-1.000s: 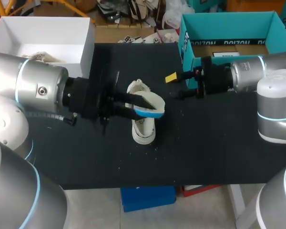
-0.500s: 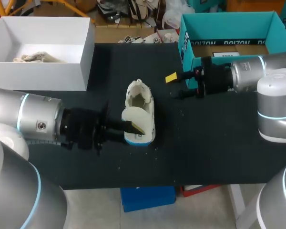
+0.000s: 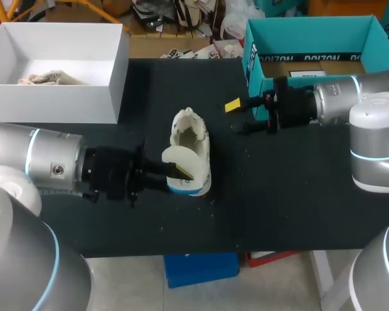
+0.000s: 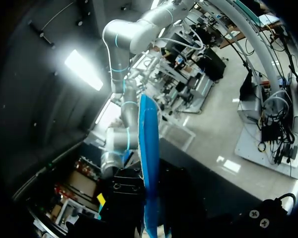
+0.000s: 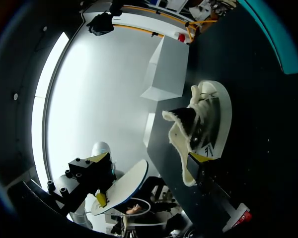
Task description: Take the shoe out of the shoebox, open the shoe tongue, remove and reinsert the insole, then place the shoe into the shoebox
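Observation:
A white shoe (image 3: 192,133) lies on the black table (image 3: 292,194), its opening facing up; in the right wrist view the shoe (image 5: 204,119) lies ahead of the fingers. My left gripper (image 3: 180,171) comes in from the left and is shut on the insole (image 3: 183,162), white on top and blue underneath, held over the shoe's heel end. In the left wrist view the insole (image 4: 149,168) shows edge-on as a blue strip. From the right wrist view the insole (image 5: 122,188) hangs in the other gripper. To the right of the shoe my right gripper (image 3: 237,117) stands open and holds nothing.
A white box (image 3: 110,78) stands at the back left with crumpled pale stuffing (image 3: 50,78) inside. The teal shoebox (image 3: 253,58) stands at the back right, just behind the right gripper. Small white crumbs dot the table near the shoe.
The left gripper has lowered the insole toward the shoe. The shoe and right arm have stayed put.

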Motion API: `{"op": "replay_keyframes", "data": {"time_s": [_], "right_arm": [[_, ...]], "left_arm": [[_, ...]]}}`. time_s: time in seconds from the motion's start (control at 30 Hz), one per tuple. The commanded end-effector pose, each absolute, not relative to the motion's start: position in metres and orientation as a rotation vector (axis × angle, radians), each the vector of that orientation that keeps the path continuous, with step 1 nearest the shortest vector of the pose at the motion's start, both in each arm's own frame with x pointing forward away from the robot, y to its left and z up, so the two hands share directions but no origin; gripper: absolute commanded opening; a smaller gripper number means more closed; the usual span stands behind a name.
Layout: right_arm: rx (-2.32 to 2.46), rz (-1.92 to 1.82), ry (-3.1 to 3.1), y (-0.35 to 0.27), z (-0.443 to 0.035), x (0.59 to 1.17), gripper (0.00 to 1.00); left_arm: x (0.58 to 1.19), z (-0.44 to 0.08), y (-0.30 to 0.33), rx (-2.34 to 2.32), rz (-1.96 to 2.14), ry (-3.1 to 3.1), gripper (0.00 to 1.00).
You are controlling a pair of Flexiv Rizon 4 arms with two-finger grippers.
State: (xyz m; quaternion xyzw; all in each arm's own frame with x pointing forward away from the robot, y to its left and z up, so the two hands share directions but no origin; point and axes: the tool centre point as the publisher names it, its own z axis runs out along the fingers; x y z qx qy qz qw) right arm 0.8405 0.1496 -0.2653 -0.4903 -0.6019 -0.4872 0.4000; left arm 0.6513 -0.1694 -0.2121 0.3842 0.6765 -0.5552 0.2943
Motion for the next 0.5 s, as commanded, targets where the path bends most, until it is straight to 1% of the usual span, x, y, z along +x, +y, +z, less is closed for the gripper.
{"op": "replay_keyframes", "data": {"time_s": [0.03,0.13,0.2,0.4,0.5], "right_arm": [[-1.243,-1.235,-1.521,0.151,-0.266,0.840,1.00],[-1.243,-1.235,-1.521,0.151,-0.266,0.840,1.00],[-1.243,-1.235,-1.521,0.151,-0.266,0.840,1.00],[-1.243,-1.235,-1.521,0.151,-0.266,0.840,1.00],[-1.243,-1.235,-1.521,0.151,-0.266,0.840,1.00]], "left_arm": [[0.651,-0.213,-0.171,1.021,-1.474,1.799,0.00],[0.652,-0.211,-0.175,1.065,-1.454,1.671,0.00],[0.652,-0.211,-0.176,1.170,-1.317,1.551,0.00],[0.659,-0.217,-0.167,1.195,-1.286,1.388,0.00],[0.670,-0.229,-0.163,1.224,-1.267,1.305,0.00]]}}
